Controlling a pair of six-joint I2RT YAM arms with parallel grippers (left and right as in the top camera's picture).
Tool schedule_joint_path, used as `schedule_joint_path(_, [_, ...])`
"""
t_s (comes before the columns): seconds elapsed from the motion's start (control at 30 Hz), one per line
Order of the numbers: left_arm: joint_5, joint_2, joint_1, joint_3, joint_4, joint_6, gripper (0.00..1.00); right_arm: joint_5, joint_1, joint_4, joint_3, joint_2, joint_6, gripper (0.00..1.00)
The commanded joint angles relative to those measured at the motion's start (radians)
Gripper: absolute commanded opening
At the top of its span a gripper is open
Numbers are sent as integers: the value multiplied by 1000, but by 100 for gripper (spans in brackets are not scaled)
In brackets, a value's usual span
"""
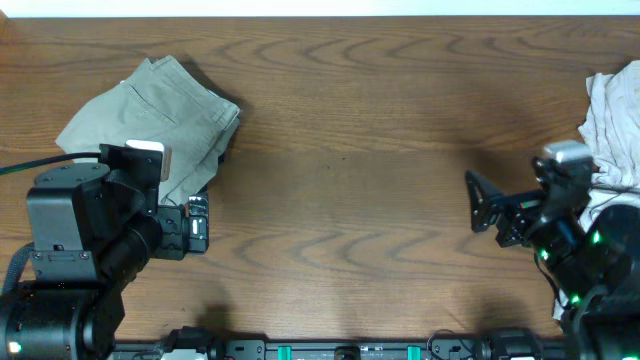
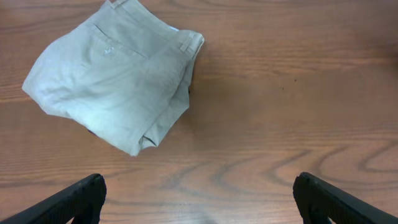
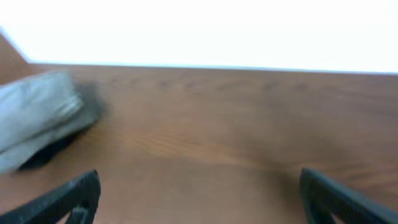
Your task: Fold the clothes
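Observation:
The grey-green khaki shorts (image 1: 150, 110) lie folded in a compact bundle at the far left of the wooden table. In the left wrist view they (image 2: 115, 74) fill the upper left, belt loops showing. My left gripper (image 1: 196, 224) is open and empty, just short of the shorts' near right edge; its fingers (image 2: 199, 199) are spread wide over bare wood. My right gripper (image 1: 485, 210) is open and empty at the right, pointing left over the table. Its blurred view (image 3: 199, 196) shows the shorts (image 3: 37, 118) far off at the left.
A pile of white and off-white garments (image 1: 615, 110) lies at the right edge, partly behind the right arm. Bare brown wood (image 1: 350, 150) spans the middle of the table. The far table edge runs along the top.

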Motion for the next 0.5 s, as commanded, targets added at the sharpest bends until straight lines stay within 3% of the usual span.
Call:
schedule_joint_path(0.0, [-14, -1, -5, 6, 0, -11, 98, 29, -62, 72, -187, -90, -13, 99])
schedule_joint_path(0.23, [-14, -1, -5, 6, 0, -11, 98, 30, -66, 194, -539, -364, -13, 99])
schedule_joint_path(0.47, [-14, -1, -5, 6, 0, -11, 98, 20, -66, 229, -718, -571, -12, 99])
